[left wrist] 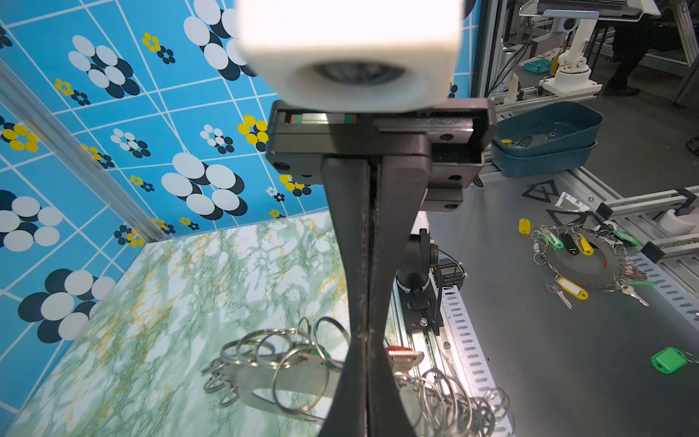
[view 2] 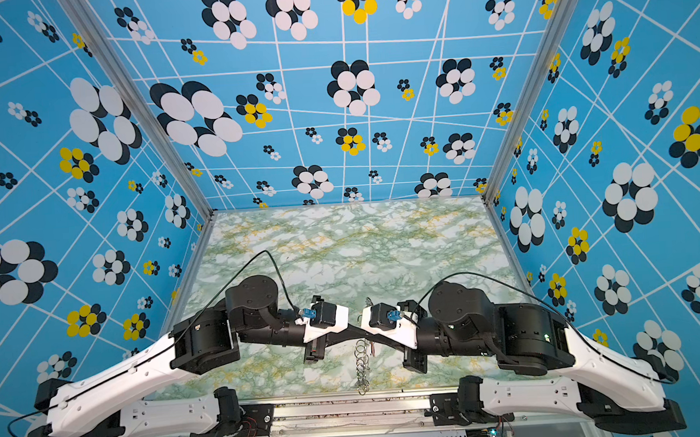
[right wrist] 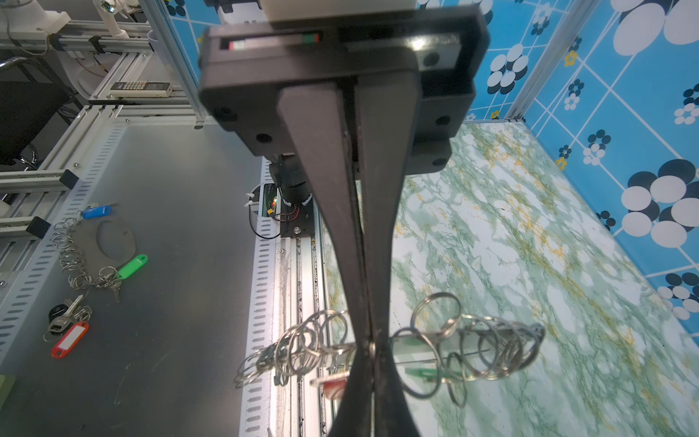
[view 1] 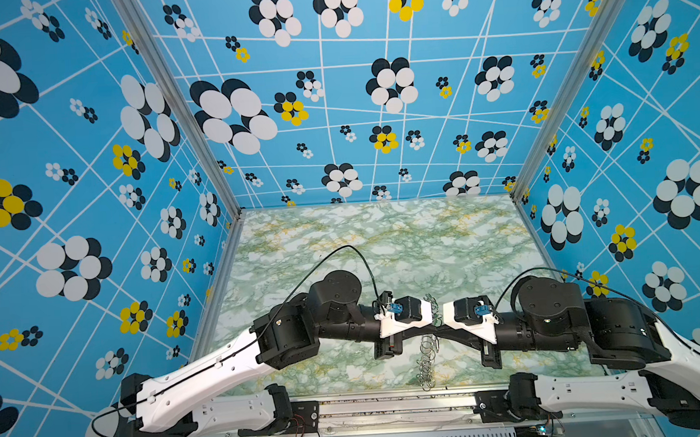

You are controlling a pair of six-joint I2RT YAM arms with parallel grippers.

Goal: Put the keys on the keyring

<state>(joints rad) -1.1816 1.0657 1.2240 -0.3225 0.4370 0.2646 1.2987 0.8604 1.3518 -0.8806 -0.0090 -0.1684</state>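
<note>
The keyring [view 1: 428, 360] is a grey plate lined with silver wire rings, seen edge-on in both top views [view 2: 362, 364] near the table's front edge. My left gripper [view 1: 436, 326] and right gripper [view 1: 445, 326] meet tip to tip over it. In the left wrist view the left gripper [left wrist: 367, 378] is shut across the plate [left wrist: 264, 378]. A key's red tag [left wrist: 404, 355] lies beside the fingers, and a green tag [left wrist: 321, 353] peeks out among the rings. The right gripper [right wrist: 372, 378] is shut on the ringed edge [right wrist: 472, 344], with the red tag [right wrist: 333, 382] and green tag [right wrist: 427, 372] on either side.
The marbled green table [view 1: 383, 246] is walled in by blue patterned panels, with a metal rail [view 1: 393, 404] along its front. Outside on the grey bench lie another ringed plate with tagged keys [left wrist: 590, 261], a loose green tag [left wrist: 667, 359], blue bins [left wrist: 548, 136] and a red tag [right wrist: 70, 338].
</note>
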